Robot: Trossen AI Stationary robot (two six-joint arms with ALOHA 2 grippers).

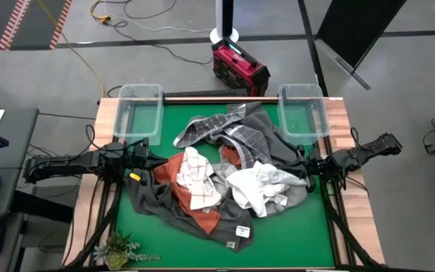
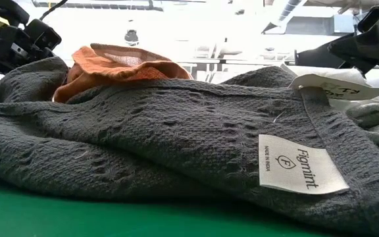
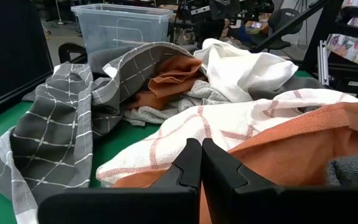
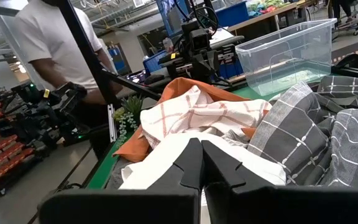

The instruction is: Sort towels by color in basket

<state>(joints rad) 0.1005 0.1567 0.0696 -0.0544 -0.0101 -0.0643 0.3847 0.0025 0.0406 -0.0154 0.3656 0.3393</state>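
Observation:
A heap of towels lies mid-table: a dark grey towel (image 1: 153, 200) (image 2: 176, 131) with a label, a rust orange one (image 1: 178, 175) (image 3: 173, 74), a white one with reddish checks (image 1: 198, 181) (image 3: 185, 130) (image 4: 204, 112), a plain white one (image 1: 259, 185) (image 3: 247, 68) and a grey checked one (image 1: 240, 132) (image 4: 316, 137). My left gripper (image 1: 151, 160) (image 3: 201, 149) is shut at the heap's left edge, over the reddish-check and orange towels. My right gripper (image 1: 302, 163) (image 4: 201, 149) is shut at the heap's right edge, over the white towel. Neither holds cloth.
Two clear plastic bins stand at the table's far corners, one left (image 1: 138, 113) and one right (image 1: 303, 112). A small plant (image 1: 119, 248) sits at the near left corner. A person in a white shirt (image 4: 55, 43) stands beyond the table's near side.

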